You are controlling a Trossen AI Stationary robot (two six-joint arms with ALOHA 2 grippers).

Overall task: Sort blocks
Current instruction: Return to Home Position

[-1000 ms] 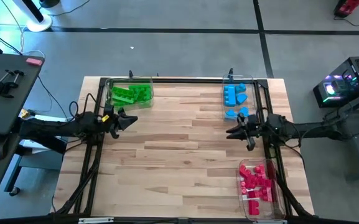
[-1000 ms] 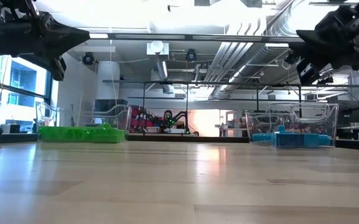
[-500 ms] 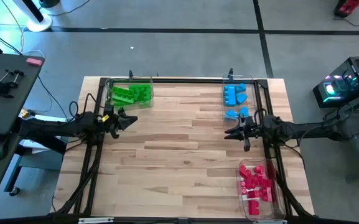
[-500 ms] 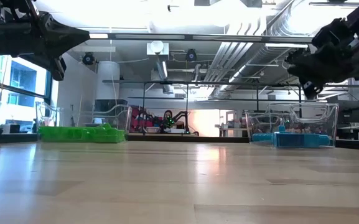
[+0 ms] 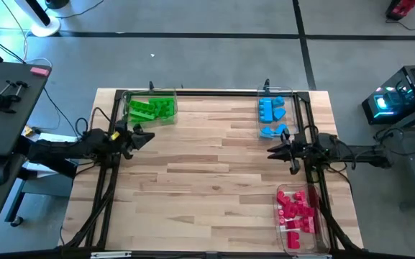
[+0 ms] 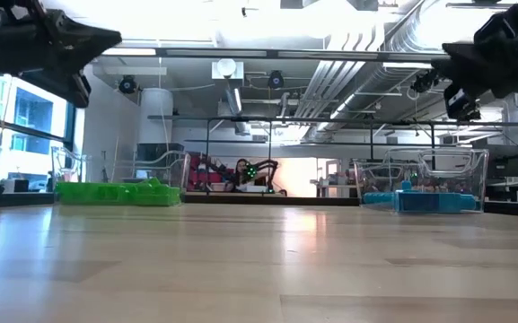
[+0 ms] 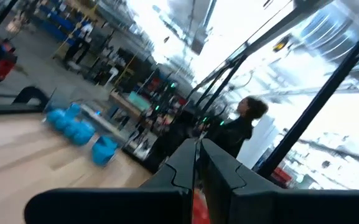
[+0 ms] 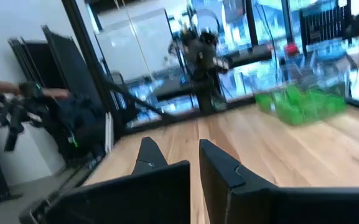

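The blocks lie sorted by colour in clear trays. The green ones are at the far left corner. The light blue ones are at the far right. The red-pink ones are at the near right. My left gripper hovers shut over the table's left side, near the green tray. A red sliver shows low in the slit between its fingers; what it is I cannot tell. My right gripper hovers shut between the blue and red-pink trays.
A black frame runs along the table's far edge and down both sides. The wooden top between the two grippers carries nothing. A person shows in the room beyond the table.
My left gripper has drawn back a little toward the table's left edge and risen slightly. My right gripper dipped briefly, then rose again and drew back toward the right edge. The blocks have not moved.
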